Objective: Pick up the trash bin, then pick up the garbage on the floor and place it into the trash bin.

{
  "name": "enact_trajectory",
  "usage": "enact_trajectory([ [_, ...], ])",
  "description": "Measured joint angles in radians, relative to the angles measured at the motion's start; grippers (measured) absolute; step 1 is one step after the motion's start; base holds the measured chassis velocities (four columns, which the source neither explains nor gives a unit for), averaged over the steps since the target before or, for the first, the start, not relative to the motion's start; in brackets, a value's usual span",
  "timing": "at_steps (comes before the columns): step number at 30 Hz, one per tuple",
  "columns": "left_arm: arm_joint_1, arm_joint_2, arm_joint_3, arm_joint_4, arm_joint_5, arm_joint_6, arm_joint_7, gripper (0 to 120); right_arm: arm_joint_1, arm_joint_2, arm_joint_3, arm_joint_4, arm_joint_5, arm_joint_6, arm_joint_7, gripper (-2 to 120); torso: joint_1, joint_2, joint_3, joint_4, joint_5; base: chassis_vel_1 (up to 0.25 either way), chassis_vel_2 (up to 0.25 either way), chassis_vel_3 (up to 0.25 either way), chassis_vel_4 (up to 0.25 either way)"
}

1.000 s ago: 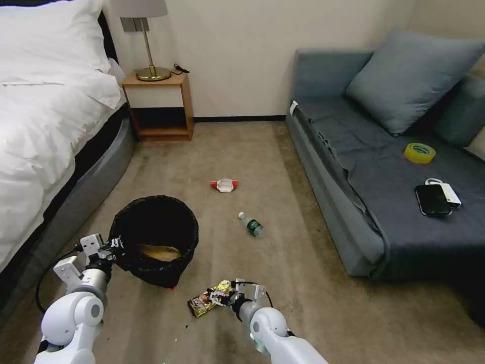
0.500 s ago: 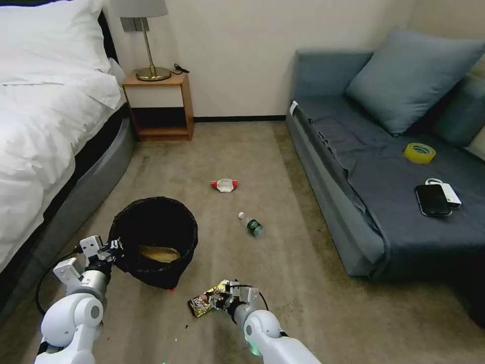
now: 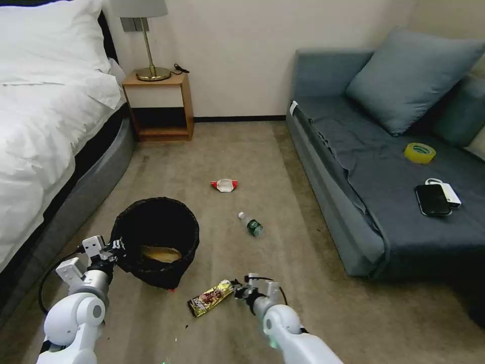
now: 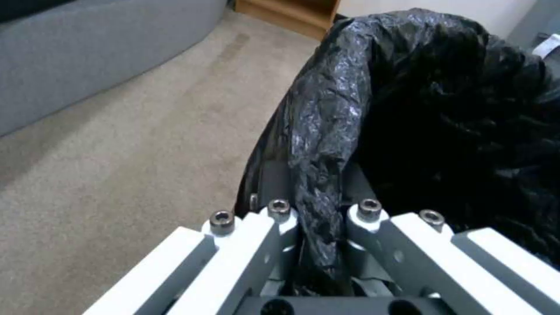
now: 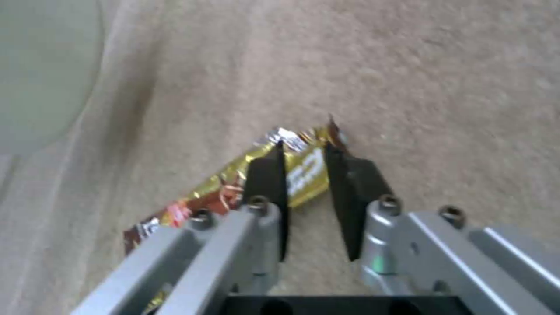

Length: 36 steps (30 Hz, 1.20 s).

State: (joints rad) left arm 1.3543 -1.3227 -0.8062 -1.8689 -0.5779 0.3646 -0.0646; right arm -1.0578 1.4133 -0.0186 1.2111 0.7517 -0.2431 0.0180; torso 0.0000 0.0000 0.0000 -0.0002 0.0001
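1. My left gripper [image 3: 115, 246] stays clamped on the bin [image 3: 155, 241] rim, bag pinched between its closed fingers [image 4: 279, 209]. A tan scrap [image 3: 159, 253] lies inside.
2. The wrapper [image 3: 211, 298] lay partly hidden under my right gripper a second ago; it still lies flat on the carpet [image 3: 313, 283].
3. My right gripper [image 3: 241, 292] has backed to the wrapper's end, fingers [image 5: 269, 171] parted narrowly astride it, not yet holding. I judge this a re-grasp.
4. The bottle [image 3: 251, 224] and red-white wrapper [image 3: 224, 185] wait further off.
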Motion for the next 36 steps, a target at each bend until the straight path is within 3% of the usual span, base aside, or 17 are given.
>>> enact_trajectory([
  [14, 0.012, 0.005, -0.019, 0.009, 0.000, -0.006, 0.008, 4, 0.040, 0.094, -0.011, -0.141, -0.058, 0.020, -0.039, 70, 0.000, 0.000, 0.000, 0.0003, -0.0001, 0.000, 0.000, 0.000, 0.000],
  [36, 0.011, 0.000, -0.020, 0.028, 0.003, -0.014, 0.014, 4, 0.074, 0.142, -0.015, -0.246, -0.137, 0.067, -0.105, 71, 0.000, 0.000, 0.000, 0.0001, -0.0001, 0.000, 0.000, 0.000, 0.000],
])
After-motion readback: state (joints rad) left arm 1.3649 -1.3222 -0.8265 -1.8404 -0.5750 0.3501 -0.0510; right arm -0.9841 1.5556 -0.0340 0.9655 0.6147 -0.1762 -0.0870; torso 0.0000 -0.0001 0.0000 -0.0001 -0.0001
